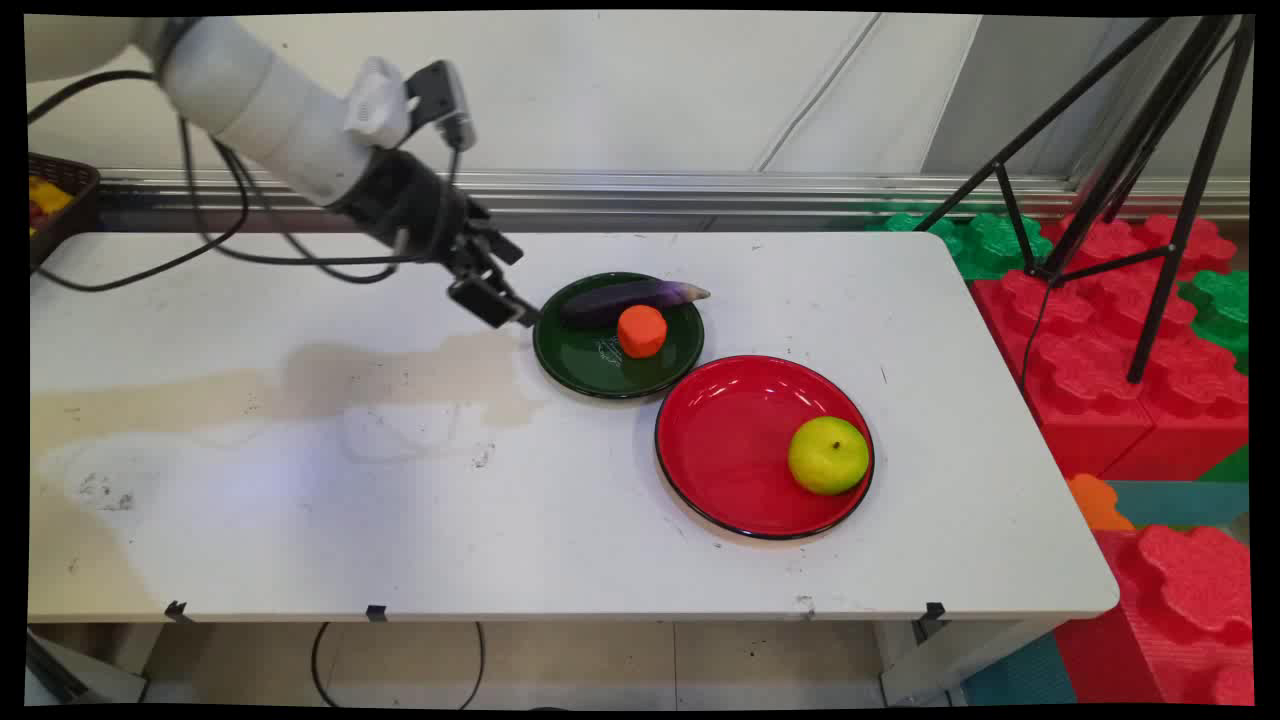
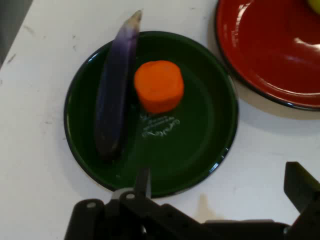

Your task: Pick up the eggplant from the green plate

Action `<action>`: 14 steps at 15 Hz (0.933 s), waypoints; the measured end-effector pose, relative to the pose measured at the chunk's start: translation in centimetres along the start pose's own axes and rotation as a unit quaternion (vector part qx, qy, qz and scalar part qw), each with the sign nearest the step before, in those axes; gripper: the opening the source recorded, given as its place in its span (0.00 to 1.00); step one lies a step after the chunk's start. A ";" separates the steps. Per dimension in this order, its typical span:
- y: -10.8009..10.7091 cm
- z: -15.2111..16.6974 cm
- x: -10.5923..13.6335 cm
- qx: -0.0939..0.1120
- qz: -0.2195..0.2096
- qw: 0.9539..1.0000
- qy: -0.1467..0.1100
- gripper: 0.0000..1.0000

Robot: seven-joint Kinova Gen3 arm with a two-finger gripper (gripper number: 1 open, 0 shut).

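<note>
The black two-finger hand (image 1: 497,300) hangs open and empty beside the left rim of the round dark green plate (image 1: 585,360) on the white worktop (image 1: 400,500). The plate carries a long purple eggplant (image 1: 630,296) and an orange carrot chunk (image 1: 641,330). Only the main view shows whole the round red plate (image 1: 730,450) and its yellow-green apple (image 1: 828,455).

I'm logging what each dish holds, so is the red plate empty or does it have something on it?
Not empty. The red plate holds one yellow-green apple on its right side; the rest of it is bare.
</note>
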 end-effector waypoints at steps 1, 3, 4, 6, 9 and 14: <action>0.0 0.4 0.6 0.006 -0.001 1.000 -0.003 1.00; -0.1 1.6 1.9 0.019 0.000 1.000 -0.011 1.00; -0.2 2.1 2.4 0.024 0.001 1.000 -0.014 1.00; -0.5 3.2 3.4 0.033 0.002 0.999 -0.022 1.00; -1.5 6.3 5.6 0.052 0.010 0.997 -0.047 1.00; -3.2 10.7 7.4 0.060 0.035 0.994 -0.090 1.00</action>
